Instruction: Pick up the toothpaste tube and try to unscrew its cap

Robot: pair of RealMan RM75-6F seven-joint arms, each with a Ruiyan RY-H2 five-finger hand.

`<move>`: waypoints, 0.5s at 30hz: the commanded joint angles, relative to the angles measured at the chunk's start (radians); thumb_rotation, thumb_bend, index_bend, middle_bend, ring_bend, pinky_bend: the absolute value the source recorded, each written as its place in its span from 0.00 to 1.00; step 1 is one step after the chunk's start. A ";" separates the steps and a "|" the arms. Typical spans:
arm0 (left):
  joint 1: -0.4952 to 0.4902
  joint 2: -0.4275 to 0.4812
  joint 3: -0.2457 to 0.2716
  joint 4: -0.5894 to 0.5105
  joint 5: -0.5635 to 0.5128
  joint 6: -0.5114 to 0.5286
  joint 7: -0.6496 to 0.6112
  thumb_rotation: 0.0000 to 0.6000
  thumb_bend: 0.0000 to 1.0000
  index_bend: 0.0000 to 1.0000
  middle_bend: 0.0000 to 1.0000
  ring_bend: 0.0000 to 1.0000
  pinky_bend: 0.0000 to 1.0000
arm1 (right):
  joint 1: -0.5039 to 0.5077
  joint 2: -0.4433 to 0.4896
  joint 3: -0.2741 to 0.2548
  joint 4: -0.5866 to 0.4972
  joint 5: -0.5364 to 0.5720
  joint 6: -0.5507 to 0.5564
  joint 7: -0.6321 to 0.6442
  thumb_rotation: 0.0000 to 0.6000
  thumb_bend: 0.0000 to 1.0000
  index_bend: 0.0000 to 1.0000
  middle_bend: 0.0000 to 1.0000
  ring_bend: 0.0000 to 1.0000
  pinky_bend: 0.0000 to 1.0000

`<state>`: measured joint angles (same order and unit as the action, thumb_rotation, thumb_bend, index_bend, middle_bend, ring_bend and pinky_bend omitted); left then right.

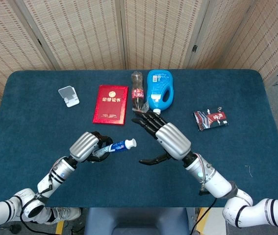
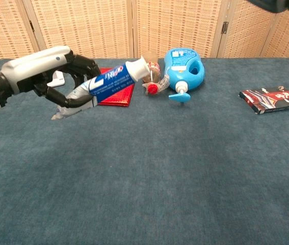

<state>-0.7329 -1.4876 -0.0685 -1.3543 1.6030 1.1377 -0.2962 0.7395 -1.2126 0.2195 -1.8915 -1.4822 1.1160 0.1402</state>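
left hand (image 1: 87, 145) grips the toothpaste tube (image 1: 117, 146) at lower centre-left, long axis tilted cap end up, white cap (image 1: 131, 142) aimed toward the spread, empty right hand (image 1: 167, 139) just beside.

Toothpaste tube (image 1: 117, 146) in left hand (image 1: 87, 145) (right hand (image 1: 170, 139) apart, fingers spread)

Bright, even overhead light, soft shadows, both views sharp, with no glare or edge distortion.
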 commanded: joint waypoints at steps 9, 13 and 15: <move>-0.040 -0.010 -0.001 -0.039 -0.226 -0.255 0.401 1.00 0.60 0.59 0.68 0.59 0.43 | -0.085 0.098 -0.031 -0.028 -0.015 0.062 -0.016 0.24 0.00 0.00 0.00 0.00 0.00; -0.052 -0.015 -0.023 -0.076 -0.369 -0.302 0.562 1.00 0.43 0.38 0.48 0.42 0.38 | -0.109 0.110 -0.041 -0.023 -0.014 0.077 -0.022 0.24 0.00 0.00 0.00 0.00 0.00; -0.051 -0.014 -0.036 -0.108 -0.444 -0.306 0.610 1.00 0.33 0.20 0.35 0.30 0.34 | -0.119 0.113 -0.045 -0.018 -0.012 0.083 -0.024 0.24 0.00 0.00 0.00 0.00 0.00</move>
<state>-0.7752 -1.4973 -0.0830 -1.4179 1.2620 0.8646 0.2337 0.6232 -1.1013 0.1768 -1.9115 -1.4951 1.1962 0.1178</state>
